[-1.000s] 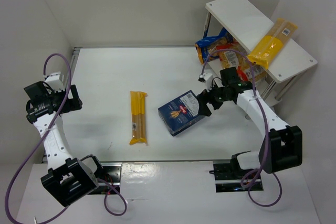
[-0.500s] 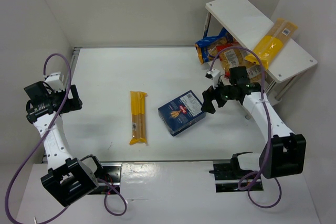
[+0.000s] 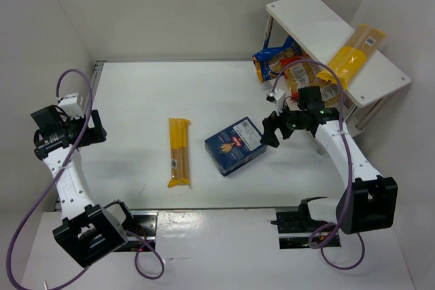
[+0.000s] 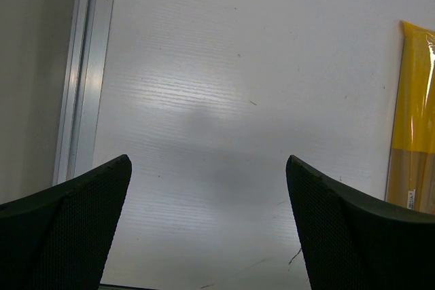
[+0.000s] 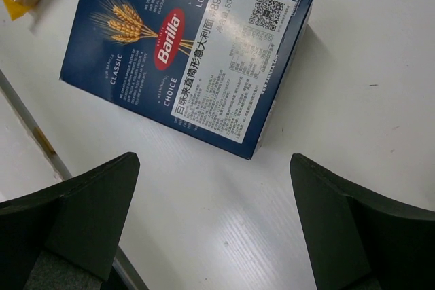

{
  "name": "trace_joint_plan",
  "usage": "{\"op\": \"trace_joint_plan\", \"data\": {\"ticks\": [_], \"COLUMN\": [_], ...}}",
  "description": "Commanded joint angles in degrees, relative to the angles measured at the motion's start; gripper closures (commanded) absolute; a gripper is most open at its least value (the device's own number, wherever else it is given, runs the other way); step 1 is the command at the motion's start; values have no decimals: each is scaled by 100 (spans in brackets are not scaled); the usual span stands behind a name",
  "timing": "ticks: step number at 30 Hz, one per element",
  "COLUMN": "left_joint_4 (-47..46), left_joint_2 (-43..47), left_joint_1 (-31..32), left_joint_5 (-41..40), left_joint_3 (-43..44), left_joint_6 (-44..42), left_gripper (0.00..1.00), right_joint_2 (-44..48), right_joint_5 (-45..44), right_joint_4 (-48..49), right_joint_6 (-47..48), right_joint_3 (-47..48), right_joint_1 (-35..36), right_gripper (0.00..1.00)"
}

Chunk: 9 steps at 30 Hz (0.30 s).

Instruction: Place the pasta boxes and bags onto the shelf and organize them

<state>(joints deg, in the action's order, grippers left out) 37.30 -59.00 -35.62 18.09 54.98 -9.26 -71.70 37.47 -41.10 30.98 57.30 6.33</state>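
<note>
Hovering with jaws spread wide, the right tool (image 3: 267, 130) has the dark blue rectangular cardboard pasta box (image 3: 234, 145) just ahead of its fingertips — flat on the white table (image 3: 136, 100), untouched.

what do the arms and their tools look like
The left arm and right arm have white links and boxy black joints, each trailed by a looping purple cable. The left tool and right tool are black with two broad dark fingers. A small green light glows on the right arm.
</note>
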Motion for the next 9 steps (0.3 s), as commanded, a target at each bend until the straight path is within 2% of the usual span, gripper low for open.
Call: {"op": "trace_joint_plan", "data": {"ticks": [1,9], "left_joint_4": [-109,-109], "left_joint_2": [64,64], "left_joint_1": [-42,-42], "left_joint_5": [90,90], "left_joint_3": [-5,-5], "left_joint_6": [-129,-129], "left_gripper": [0,0], "right_joint_2": [174,174], "right_joint_5": [164,59], "right_joint_4": [120,120], "right_joint_6": [23,-30], "right_joint_3": [-26,27], "right_joint_1": [-44,-44], "right_gripper": [0,0]}}
